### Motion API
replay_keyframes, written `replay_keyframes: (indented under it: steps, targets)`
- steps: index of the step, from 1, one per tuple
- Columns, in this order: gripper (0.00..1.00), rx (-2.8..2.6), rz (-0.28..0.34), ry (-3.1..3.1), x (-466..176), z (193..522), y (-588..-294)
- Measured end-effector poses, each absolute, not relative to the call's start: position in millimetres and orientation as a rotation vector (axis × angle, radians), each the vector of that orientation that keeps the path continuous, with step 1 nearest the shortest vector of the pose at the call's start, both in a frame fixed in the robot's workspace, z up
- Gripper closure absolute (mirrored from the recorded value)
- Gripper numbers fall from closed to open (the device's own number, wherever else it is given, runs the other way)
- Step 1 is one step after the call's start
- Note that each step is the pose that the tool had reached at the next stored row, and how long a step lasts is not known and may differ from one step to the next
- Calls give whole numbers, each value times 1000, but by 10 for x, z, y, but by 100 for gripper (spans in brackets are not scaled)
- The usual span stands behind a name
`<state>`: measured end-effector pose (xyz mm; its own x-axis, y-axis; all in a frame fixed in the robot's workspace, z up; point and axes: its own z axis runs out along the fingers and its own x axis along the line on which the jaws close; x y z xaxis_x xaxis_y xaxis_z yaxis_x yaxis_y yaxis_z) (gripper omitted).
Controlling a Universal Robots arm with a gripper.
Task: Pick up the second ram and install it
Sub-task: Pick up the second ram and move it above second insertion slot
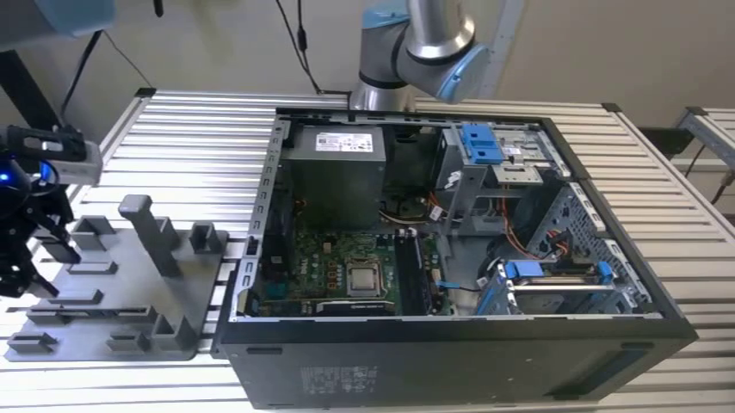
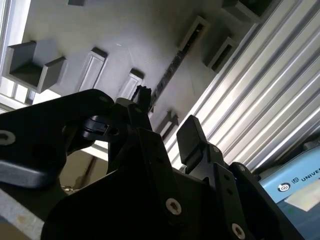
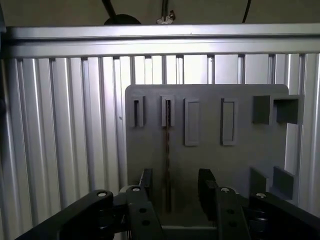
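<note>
An open computer case point(image 1: 460, 353) is seen lying on a slatted metal table point(image 1: 195, 138); a green motherboard point(image 1: 327, 258) with a bare processor point(image 1: 365, 278) is exposed inside, next to a grey power supply point(image 1: 339, 172); blue drive-bay clips point(image 1: 483, 143) are fitted toward the exterior view's right. The arm point(image 1: 419, 43) is seen behind the case. At the exterior view's left a grey fixture tray point(image 1: 109, 331) is laid just beside the case, with an upright post point(image 1: 144, 228) raised from it; the gripper point(image 1: 33, 258) is held over the tray's edge away from the case.
</note>
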<state>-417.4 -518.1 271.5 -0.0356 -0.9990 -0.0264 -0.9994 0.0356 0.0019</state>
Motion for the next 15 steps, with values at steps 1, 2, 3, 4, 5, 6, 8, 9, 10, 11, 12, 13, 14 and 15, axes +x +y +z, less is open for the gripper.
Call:
replay_keyframes:
  steps: [1,2,3,4,5,6,8,9,10,11,12,13,14,15]
  targets:
    - [50,-2171,31,2246,-4174,2708,-5181]
    - [50,-2171,31,2246,-4174,2701,-5182]
    - [50,-2171,31,2246,-4174,2693,-5182]
    - [50,-2171,31,2246,-4175,2684,-5182]
    - [50,-2171,31,2246,-4178,2674,-5181]
    - [50,-2171,31,2246,-4180,2663,-5181]
    - [50,-2171,30,2246,-4188,2640,-5181]
    - [50,-2171,30,2246,-4191,2628,-5181]
    - [50,-2171,30,2245,-4193,2615,-5182]
    - [50,-2171,30,2245,-4194,2604,-5182]
    - [50,-2171,30,2245,-4194,2590,-5182]
    - [50,-2171,30,2245,-4195,2578,-5181]
    - [50,-2171,30,2245,-4195,2565,-5181]
    - [50,-2171,30,2245,-4195,2551,-5181]
